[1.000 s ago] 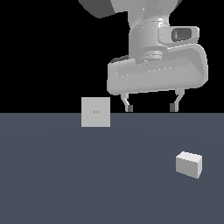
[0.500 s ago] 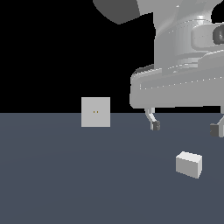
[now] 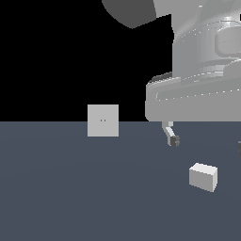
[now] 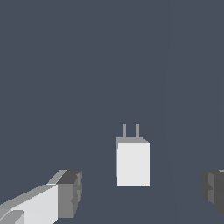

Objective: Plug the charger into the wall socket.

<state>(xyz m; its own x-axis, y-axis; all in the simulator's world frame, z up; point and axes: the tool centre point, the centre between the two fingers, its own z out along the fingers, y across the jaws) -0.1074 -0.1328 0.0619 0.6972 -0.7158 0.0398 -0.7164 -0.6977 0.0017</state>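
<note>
The jaws [image 4: 142, 192] stand spread wide and empty above the counter [image 3: 70, 188]. The charger [image 4: 133, 162] lies on the counter between them, nearer one finger [image 4: 70, 192], its two prongs pointing away. The socket [image 3: 103, 120] stands well apart. Centre over the charger's body, then descend and close across its flat sides, clear of the prongs.

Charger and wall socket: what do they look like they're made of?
Charger: looks like matte white plastic, a plain flat-shaded block with no gloss; two thin grey prongs at one end could be metal, though the render leaves that open. Wall socket: a flat light-grey plate, matte, plastic-like, with two tiny orange slots. The open pincer has dark, possibly rubbery pads.
</note>
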